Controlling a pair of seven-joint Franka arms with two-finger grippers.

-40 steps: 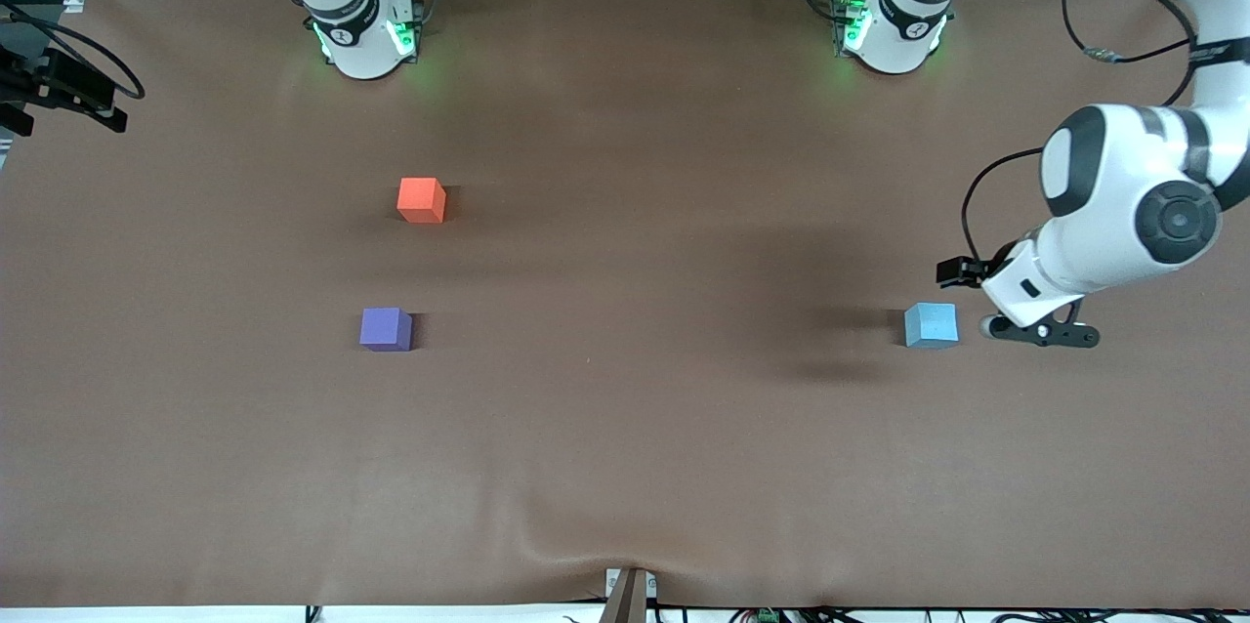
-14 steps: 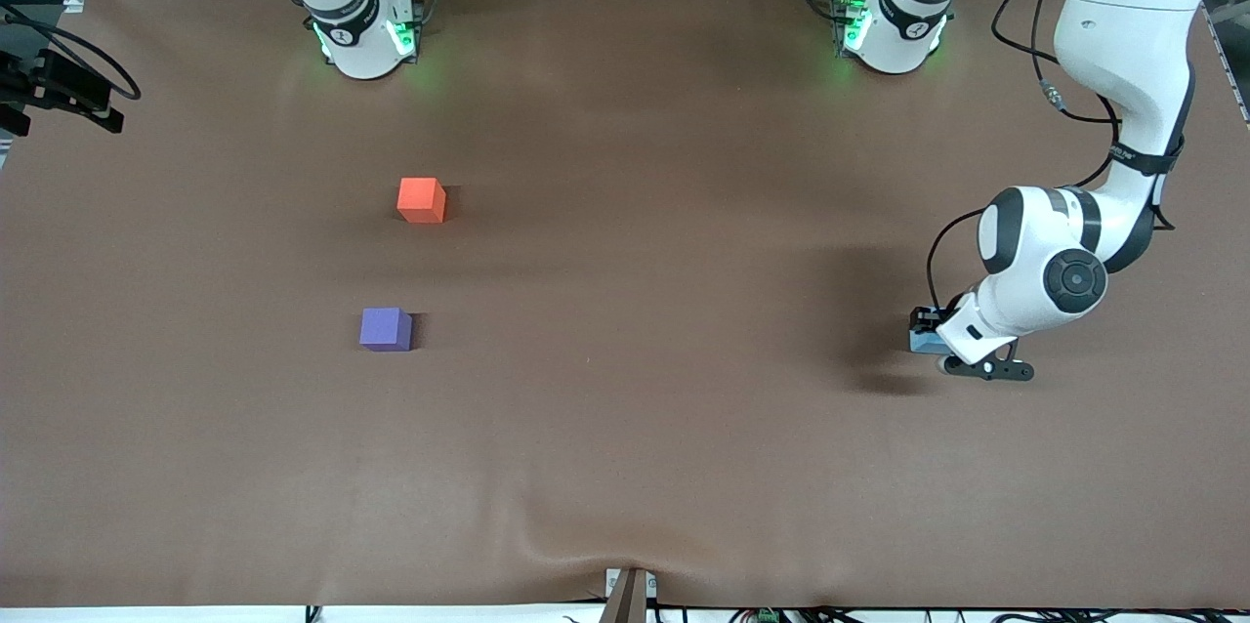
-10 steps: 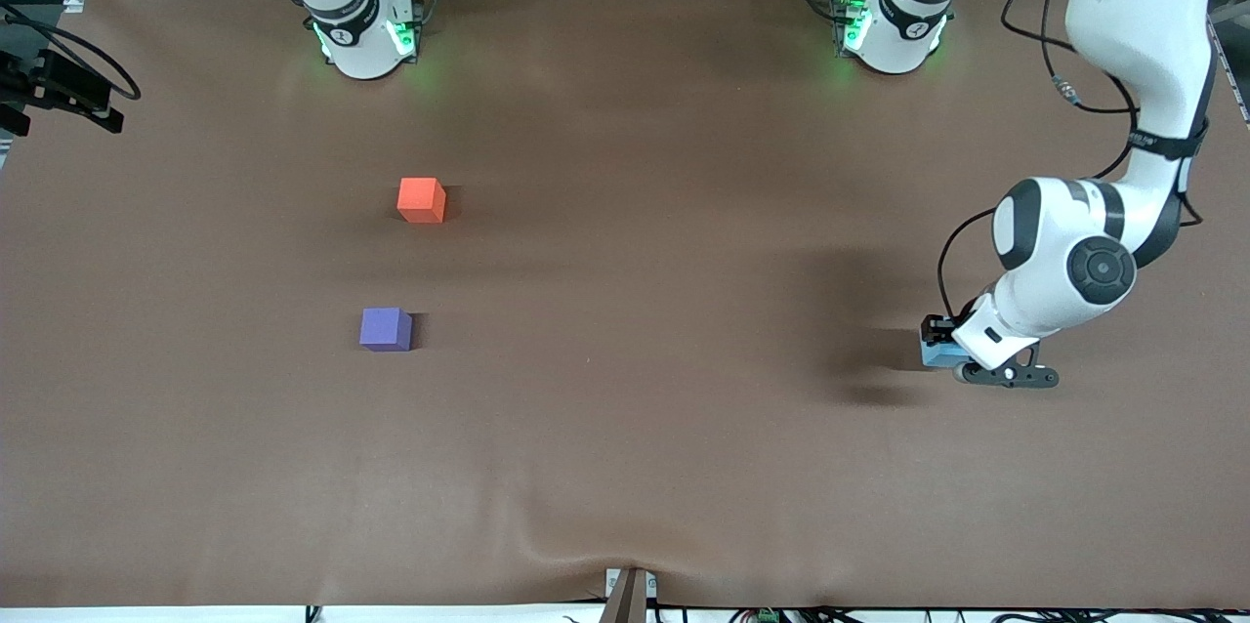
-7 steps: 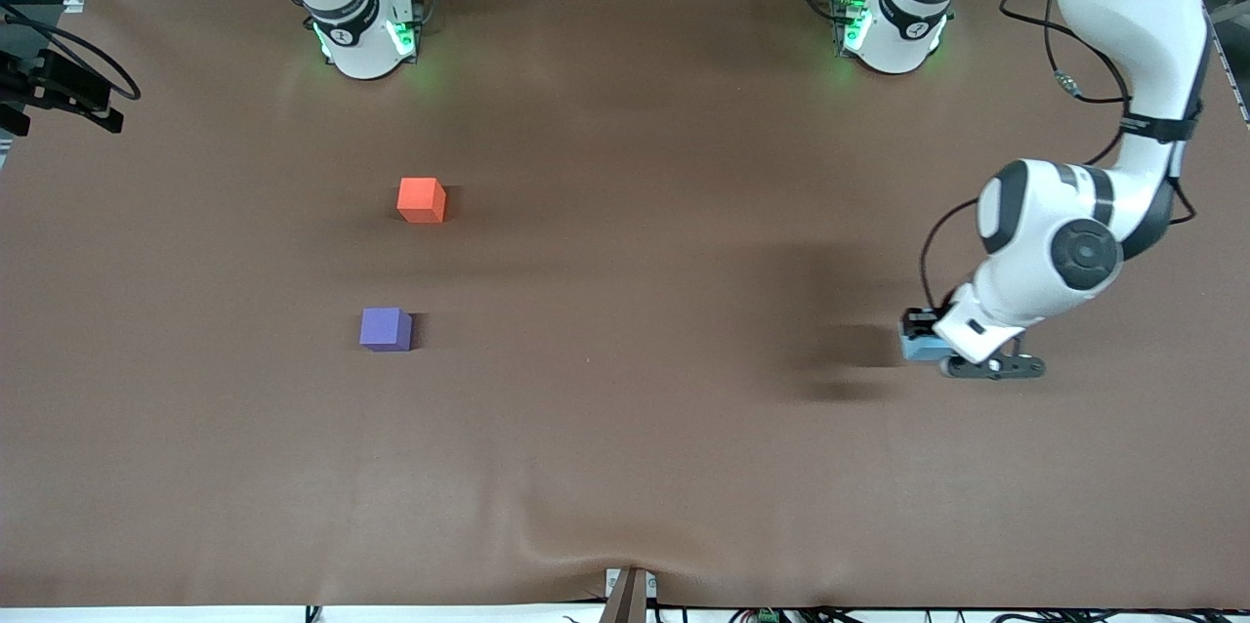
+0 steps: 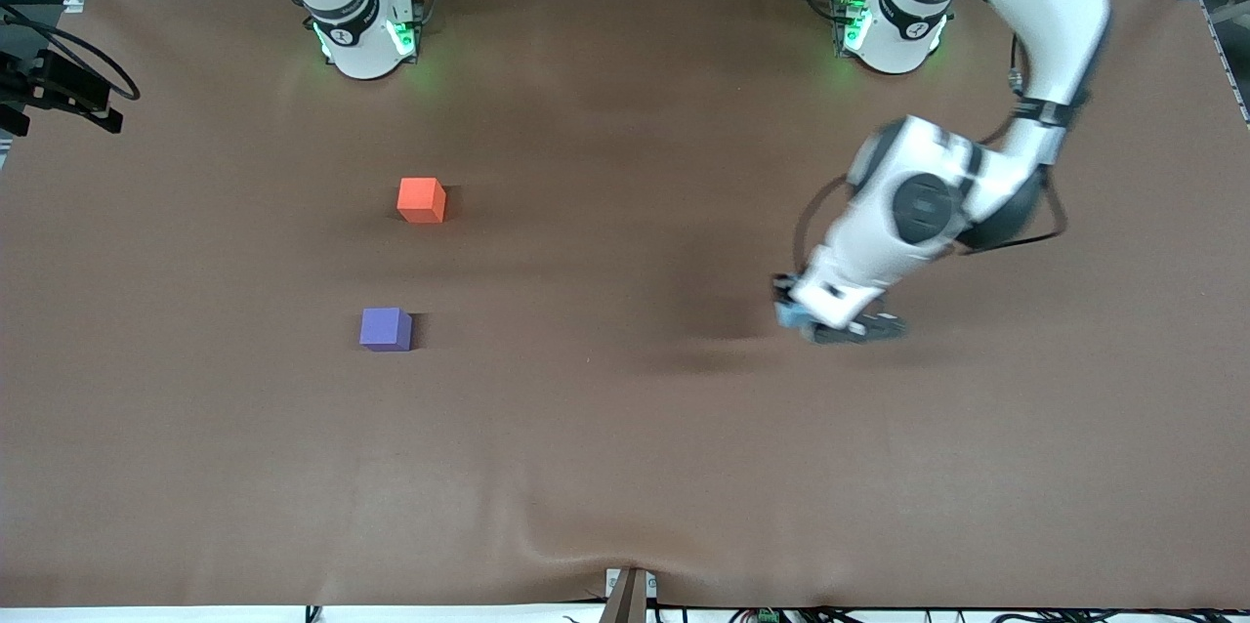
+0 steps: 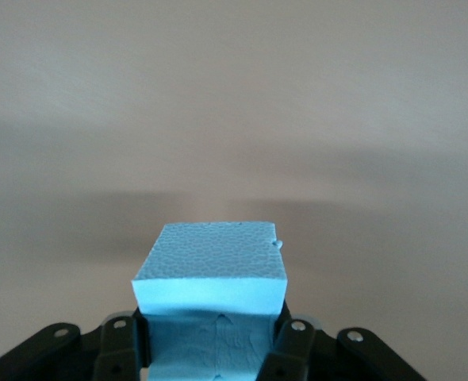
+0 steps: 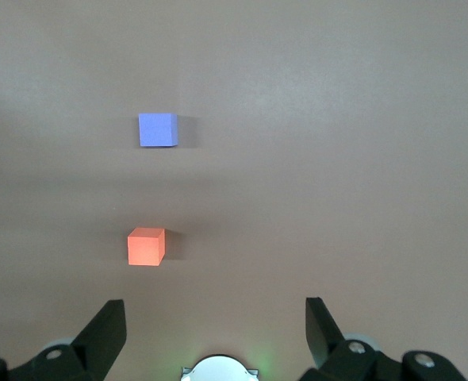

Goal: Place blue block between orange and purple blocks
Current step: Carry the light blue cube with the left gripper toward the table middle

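The sky-blue block [image 5: 787,314] hangs a little above the brown table, and my left gripper [image 5: 799,311] is shut on it. In the left wrist view the blue block [image 6: 210,270] fills the gap between the black fingers [image 6: 291,343]. The orange block [image 5: 421,199] and the purple block [image 5: 385,328] rest toward the right arm's end of the table, the purple one nearer the front camera. A bare gap lies between them. My right gripper [image 7: 214,317] waits open, high over its own base, and its view shows the orange block [image 7: 146,246] and the purple block [image 7: 157,129].
The two arm bases [image 5: 363,32] [image 5: 891,27] stand along the table's back edge. My black right gripper [image 5: 59,88] juts in at the right arm's end. The brown cloth [image 5: 586,545] has a wrinkle near the front edge, by a small bracket [image 5: 628,594].
My left gripper closed on the blue block, lifted it off the table and carried it toward the table's middle. The right arm and the other two blocks have not moved.
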